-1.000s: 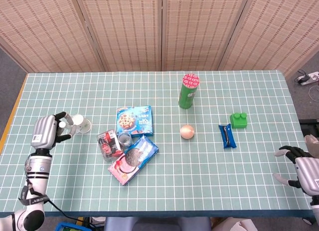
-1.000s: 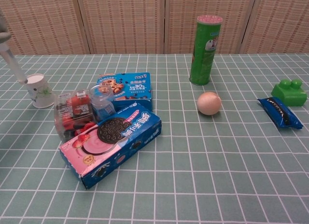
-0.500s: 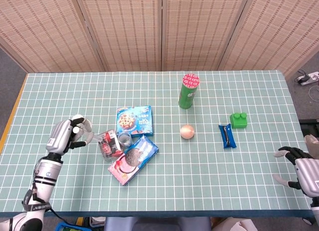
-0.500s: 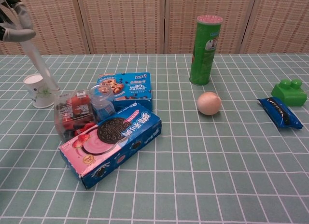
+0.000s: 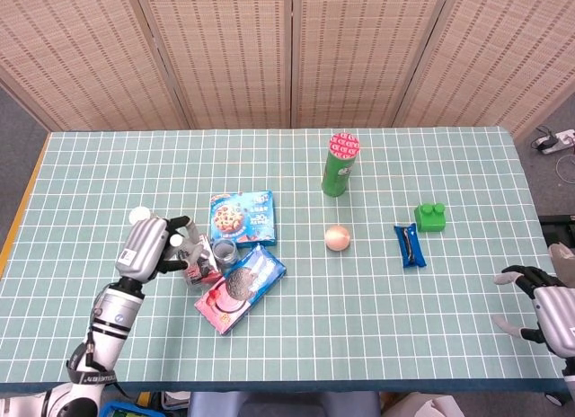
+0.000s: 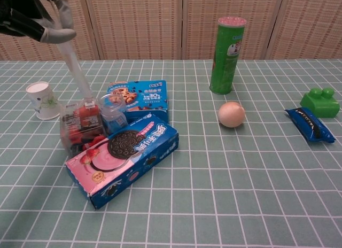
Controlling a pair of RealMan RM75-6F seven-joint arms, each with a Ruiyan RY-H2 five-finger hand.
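- My left hand [image 5: 154, 245] hovers over the left part of the counter [image 5: 467, 165], fingers closed around a long clear plastic stick; in the chest view only its dark fingers [image 6: 32, 15] show at the top left corner.
- The nearest thing is the clear plastic pack of red sweets [image 5: 197, 258], lying just to the right of that hand, well below the fingertips; they do not touch it.
- The pack is glossy, crinkly and squat, with a small clear jar standing against its right side.
- Behind my left hand, toward the far-left, stands a small white paper cup [image 6: 43, 100], upright and apart from the pack.
- A pink-and-blue Oreo box [image 5: 240, 287] lies flat, its long axis running diagonally, pressed against the pack's near side; a blue cookie box [image 5: 242, 217] lies flat just behind.
- Further right: a smooth peach-coloured ball [image 5: 337, 238], a tall green chip can [image 5: 340, 166] upright, a blue wrapped snack [image 5: 409, 246] and a green toy brick [image 5: 430, 217].
- My right hand [image 5: 546, 307] sits at the counter's near right edge, fingers spread and empty, well apart from everything; the left is by far the nearer to the pack.
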